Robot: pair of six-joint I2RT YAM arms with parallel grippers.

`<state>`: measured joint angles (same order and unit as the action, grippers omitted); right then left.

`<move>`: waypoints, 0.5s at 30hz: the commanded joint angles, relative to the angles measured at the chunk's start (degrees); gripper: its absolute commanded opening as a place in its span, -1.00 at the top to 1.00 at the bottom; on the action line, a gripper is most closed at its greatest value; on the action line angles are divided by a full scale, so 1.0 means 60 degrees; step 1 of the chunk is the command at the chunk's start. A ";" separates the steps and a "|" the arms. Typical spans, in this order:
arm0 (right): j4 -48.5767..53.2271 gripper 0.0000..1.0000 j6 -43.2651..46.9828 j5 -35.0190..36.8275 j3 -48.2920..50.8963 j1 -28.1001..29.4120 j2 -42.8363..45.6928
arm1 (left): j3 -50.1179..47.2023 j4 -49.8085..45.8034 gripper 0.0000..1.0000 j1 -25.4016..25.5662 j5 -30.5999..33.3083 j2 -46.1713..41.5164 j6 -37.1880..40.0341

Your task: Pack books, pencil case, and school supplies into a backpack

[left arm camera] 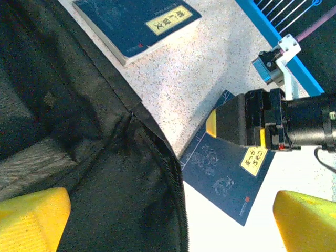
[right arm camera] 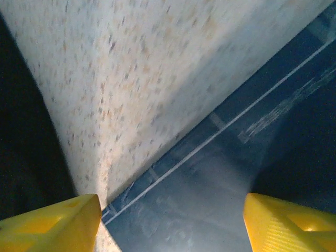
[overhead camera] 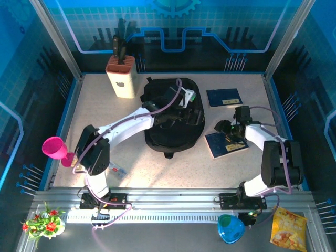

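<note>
The black backpack [overhead camera: 173,128] lies in the middle of the table. My left gripper [overhead camera: 179,111] hovers over its right half, open, with nothing between its yellow fingers [left arm camera: 31,218]; below it run the backpack [left arm camera: 79,131] fabric and zipper edge. One dark blue book [overhead camera: 224,97] with a yellow label lies at the back right, also seen as the book [left arm camera: 136,23]. A second blue book [overhead camera: 227,143] lies right of the backpack. My right gripper [overhead camera: 231,133] is low over its back edge, open, its fingers [right arm camera: 291,220] straddling that edge. In the left wrist view the right gripper [left arm camera: 252,128] covers this book's [left arm camera: 226,181] top.
A cream knife block [overhead camera: 121,79] stands at the back left. A pink cup [overhead camera: 55,148] hangs off the left edge. A small card [overhead camera: 118,170] lies near the front left. Below the table front sit a blue cup [overhead camera: 230,228], a snack bag [overhead camera: 287,227] and flowers [overhead camera: 44,223].
</note>
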<state>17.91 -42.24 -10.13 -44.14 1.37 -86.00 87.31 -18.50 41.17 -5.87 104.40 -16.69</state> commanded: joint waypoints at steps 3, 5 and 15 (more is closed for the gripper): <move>0.0432 -0.42 -0.1309 -0.0311 0.0557 0.1175 0.0490 | 0.0814 -0.0300 -0.99 0.0012 -0.0287 0.0604 -0.1045; 0.0268 -0.42 -0.1656 -0.0505 0.0939 0.1460 0.0640 | 0.1106 -0.0425 -0.99 0.0025 -0.0324 0.0838 -0.1200; 0.3998 -0.41 -0.1032 0.1466 0.0888 0.1335 0.1177 | 0.2511 -0.1116 -0.94 0.0253 -0.0916 0.2055 -0.1664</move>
<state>27.35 -49.91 -8.58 -39.18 10.11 -79.46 99.37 -22.35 41.54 -8.64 114.59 -24.97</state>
